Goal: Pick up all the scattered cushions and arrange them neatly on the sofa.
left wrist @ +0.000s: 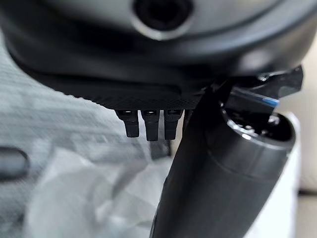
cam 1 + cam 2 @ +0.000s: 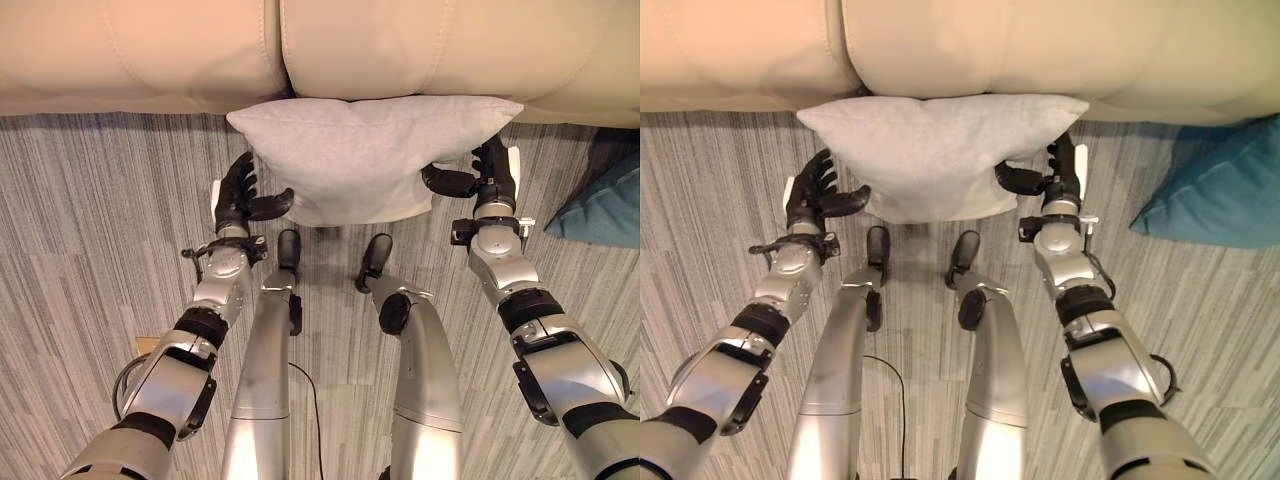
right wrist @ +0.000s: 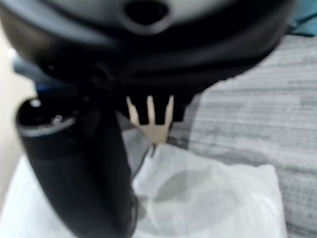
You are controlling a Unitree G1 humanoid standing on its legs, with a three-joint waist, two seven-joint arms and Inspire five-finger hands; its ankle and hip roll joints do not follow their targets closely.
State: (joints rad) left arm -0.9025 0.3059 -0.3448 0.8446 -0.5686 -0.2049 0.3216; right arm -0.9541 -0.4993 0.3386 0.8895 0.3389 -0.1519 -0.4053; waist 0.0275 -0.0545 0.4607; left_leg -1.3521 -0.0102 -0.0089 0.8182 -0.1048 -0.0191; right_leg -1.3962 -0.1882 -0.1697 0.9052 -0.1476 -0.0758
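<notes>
The left hand [image 2: 238, 196] hovers over the striped grey carpet [image 2: 90, 200], just beside the left lower corner of the white cushion [image 2: 365, 150]; its fingers stand upright and loosely spread, its thumb reaches sideways toward the cushion's edge, and it has hold of nothing; from the head views I cannot tell whether the thumb tip touches the fabric or stops just short; in the left wrist view the fingers [image 1: 146, 124] point straight out in a row, with pale cloth showing past them; the white cushion leans against the front of the cream sofa [image 2: 150, 50], its top edge resting at the seam where the two seat cushions meet, its lower part hanging down toward the carpet between the two hands; the right hand [image 2: 490, 170] is at the cushion's right lower corner, fingers straight and upright beside the fabric, thumb stretched in against the cushion's underside, so the hand is spread wide and seems to press or prop the cushion rather than clasp it; in the right wrist view the fingers [image 3: 148, 111] point out straight above the white cloth; near the right edge of the carpet, close to the sofa's front, a teal cushion [image 2: 1220, 190] lies on the floor, well apart from both hands.
</notes>
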